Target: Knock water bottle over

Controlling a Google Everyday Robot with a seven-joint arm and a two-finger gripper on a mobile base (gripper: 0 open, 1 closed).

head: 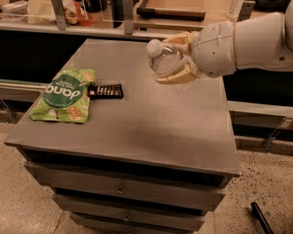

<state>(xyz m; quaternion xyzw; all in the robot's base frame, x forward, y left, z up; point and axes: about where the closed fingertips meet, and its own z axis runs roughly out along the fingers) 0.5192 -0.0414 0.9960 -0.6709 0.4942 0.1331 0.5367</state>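
Note:
The water bottle (163,57) is a small clear plastic bottle with a white cap. It is tilted hard to the left, cap pointing up-left, lifted above the grey cabinet top (137,119). My gripper (176,57) comes in from the right on a white arm (247,41). Its tan fingers (176,78) are closed around the bottle's body, one above and one below. The bottle's lower part is hidden behind the fingers and the wrist.
A green snack bag (65,94) lies at the left of the cabinet top, with a dark flat bar (105,91) beside it. Drawers (123,187) run below the top. A shelf with clutter (68,11) stands behind. A dark rod (263,219) lies on the floor at right.

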